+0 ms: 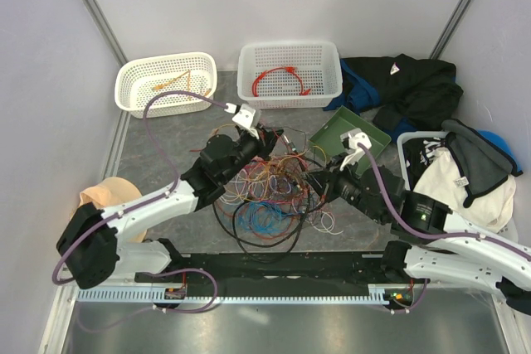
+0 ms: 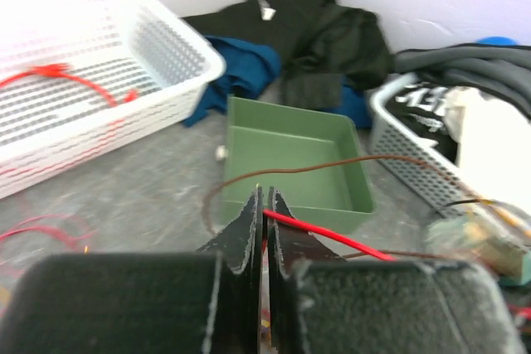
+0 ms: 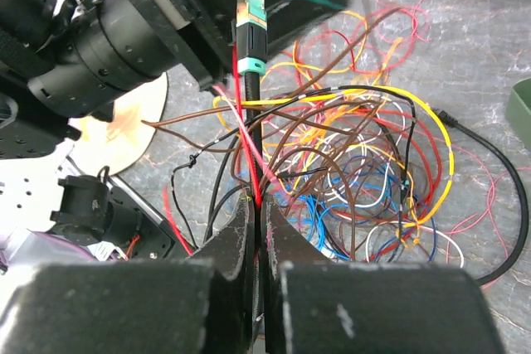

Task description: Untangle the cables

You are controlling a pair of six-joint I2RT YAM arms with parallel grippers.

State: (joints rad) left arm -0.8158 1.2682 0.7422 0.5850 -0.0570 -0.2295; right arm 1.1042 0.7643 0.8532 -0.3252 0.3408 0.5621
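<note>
Cables [image 1: 270, 196] lie heaped mid-table between the two grippers, with loops pointing every way.
One red wire [image 2: 332, 238] is pulled out straight. Its long axis runs from the left gripper [image 2: 264, 205], clamped tight on it, towards the right gripper [image 3: 255, 209], likewise pinched closed on red wire.

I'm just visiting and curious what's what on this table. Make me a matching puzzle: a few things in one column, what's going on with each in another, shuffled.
Things:
1. left white basket
2. middle white basket
3. green tray
4. left gripper

States:
A. holds a red cable
B. shut on a thin red wire
C. holds a yellowish cable
D. nothing visible inside

Pairs: 1-C, 2-A, 3-D, 4-B
</note>
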